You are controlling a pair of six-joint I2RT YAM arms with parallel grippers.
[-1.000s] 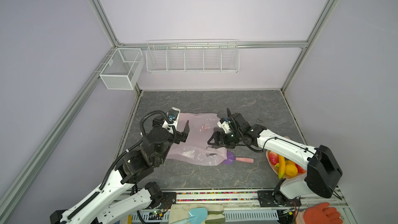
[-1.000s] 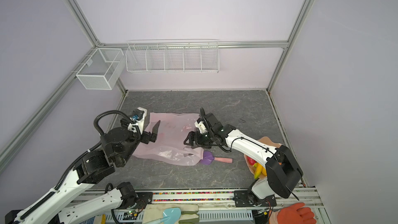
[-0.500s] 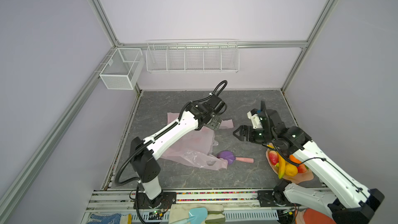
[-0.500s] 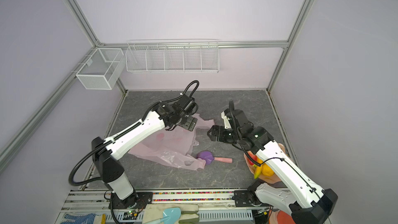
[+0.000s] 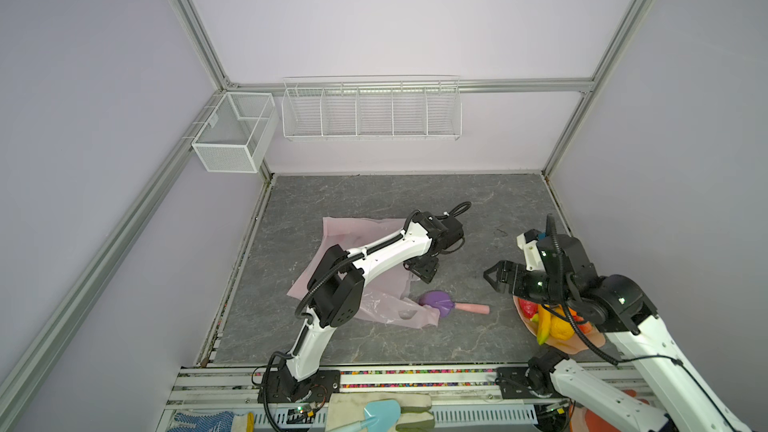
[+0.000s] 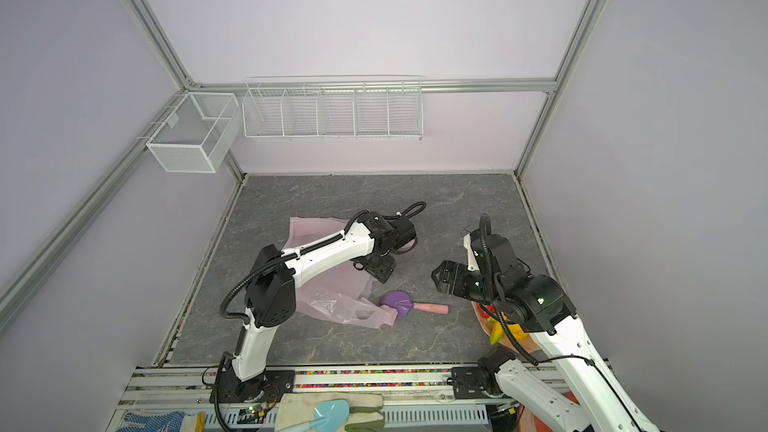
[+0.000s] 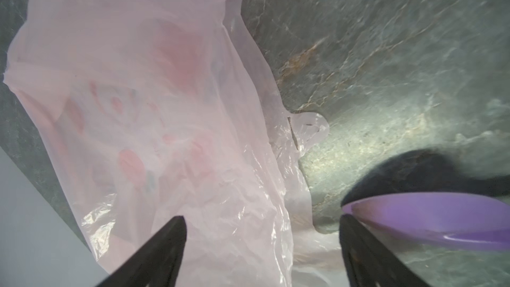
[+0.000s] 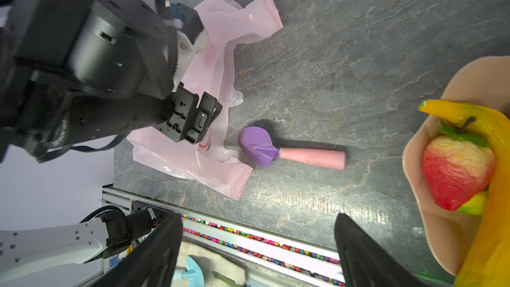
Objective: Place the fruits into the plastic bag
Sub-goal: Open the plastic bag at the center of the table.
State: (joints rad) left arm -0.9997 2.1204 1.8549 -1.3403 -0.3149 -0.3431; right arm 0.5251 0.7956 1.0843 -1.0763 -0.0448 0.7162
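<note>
The pale-pink plastic bag (image 5: 353, 230) (image 6: 316, 228) lies crumpled and flat on the grey floor, partly under my left arm. My left gripper (image 5: 424, 272) (image 6: 380, 272) (image 7: 260, 219) hangs open just over the bag's (image 7: 165, 106) right edge, with film below the wide-apart fingers. The fruits (image 5: 548, 324) (image 6: 498, 328) are piled on a tan plate (image 5: 590, 340) at the front right. In the right wrist view they show as a red strawberry (image 8: 455, 169) and a yellow banana (image 8: 494, 189). My right gripper (image 5: 492, 278) (image 6: 438, 280) (image 8: 258, 216) is open and empty, left of the plate.
A purple scoop with a pink handle (image 5: 436, 301) (image 8: 258, 144) lies between bag and plate, close to the left gripper. White wire baskets (image 5: 372, 110) hang on the back wall. Gloves and a blue shovel (image 5: 380, 411) lie past the front rail.
My left gripper has come forward along the bag's right edge toward the scoop. The right gripper has drawn back toward the plate. The bag is more bunched than a second ago.
</note>
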